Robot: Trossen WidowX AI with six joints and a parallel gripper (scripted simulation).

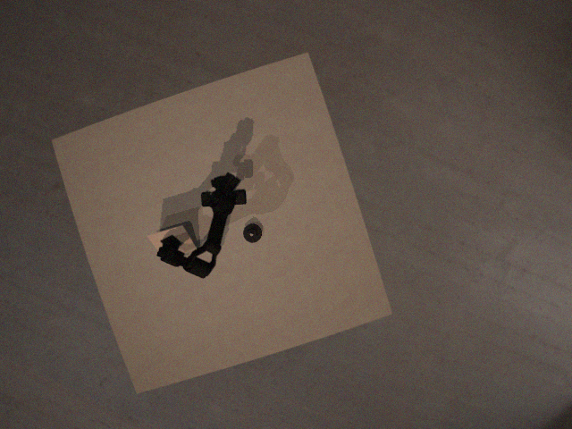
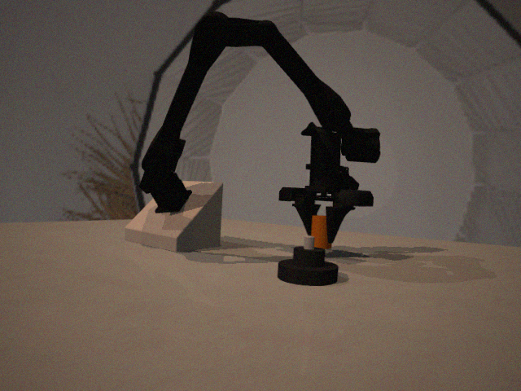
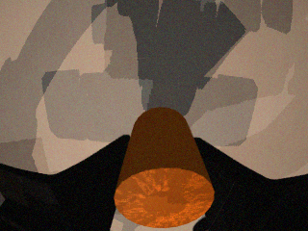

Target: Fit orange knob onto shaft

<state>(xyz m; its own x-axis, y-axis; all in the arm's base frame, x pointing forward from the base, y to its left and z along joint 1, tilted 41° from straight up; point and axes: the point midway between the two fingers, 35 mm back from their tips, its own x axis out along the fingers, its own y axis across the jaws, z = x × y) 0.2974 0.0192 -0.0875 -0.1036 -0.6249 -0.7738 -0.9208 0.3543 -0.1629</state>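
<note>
Orange knob in my pincer, shaft bare

I have the orange knob [image 2: 319, 231] [image 3: 161, 146] clamped in my pincer [image 1: 224, 196] [image 2: 320, 237] [image 3: 161, 142], my fingers about halfway apart with one on either side of it. It stands roughly upright, its narrower end up in the exterior view, and I cannot see the hole underneath. From above, my own body hides the knob

The silver shaft [image 1: 252, 233] [image 2: 308, 243] stands bare on the dark round pedestal [image 1: 247, 227] [image 2: 307, 272], a narrow tier on a wider foot. In the exterior view I hold the knob behind the shaft and slightly to its right, its lower edge about level with the shaft's foot in the picture. The top view shows me off to one side of the pedestal, so the knob is not over the shaft. Which way the shaft's flat side faces, I cannot tell

My black arm [image 1: 219, 226] [image 2: 290, 59] arches back to a pale wedge-shaped block [image 1: 156, 237] [image 2: 199, 230] on the tan surface [image 1: 277, 318] [image 2: 252, 336] [image 3: 250, 122]. Shadows fall across that surface below me. Beyond it, the exterior view shows brown, twiggy stems [image 2: 105, 189] and a large pale disc [image 2: 400, 126] ringed by blocks
</note>
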